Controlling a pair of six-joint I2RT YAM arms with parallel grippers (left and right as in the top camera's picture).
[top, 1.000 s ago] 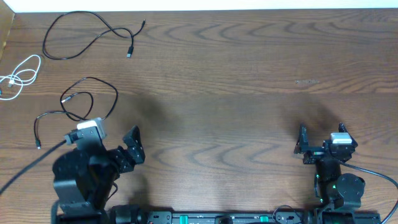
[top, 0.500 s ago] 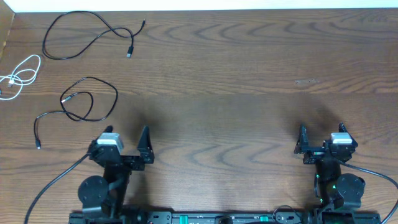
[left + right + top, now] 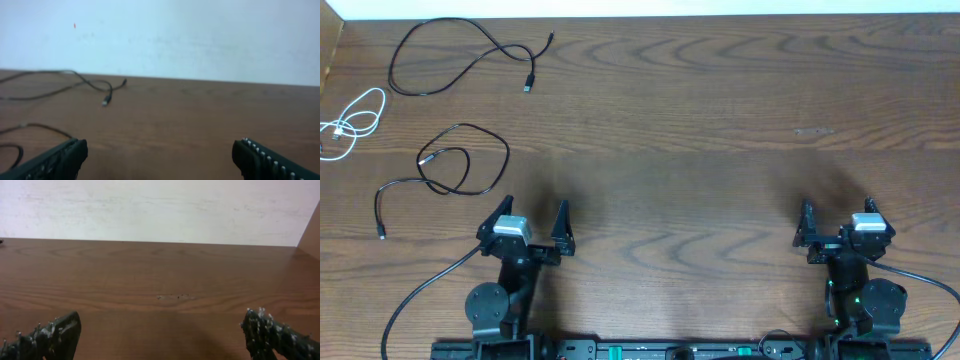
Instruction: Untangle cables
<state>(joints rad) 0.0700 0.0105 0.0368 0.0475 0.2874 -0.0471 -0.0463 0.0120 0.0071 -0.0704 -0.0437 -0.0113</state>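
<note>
Both sets of fingers are held wide open and empty at the near edge of the counter, while three cables are spread over its left part.

The left fingers and the right fingers are parted wide, nothing is gripped between either pair, and no cable is touched by them. A long black cable is laid in a loose curve at the far left corner, with one plug pointing to the near side and the other to the far right. A white cable is coiled at the left edge, partly cut off by the frame. A looped black cable is crossed over itself just beyond the left fingers. The three cables are seen lying apart from one another. In the left wrist view, the far cable's plug is seen resting on the wood.
</note>
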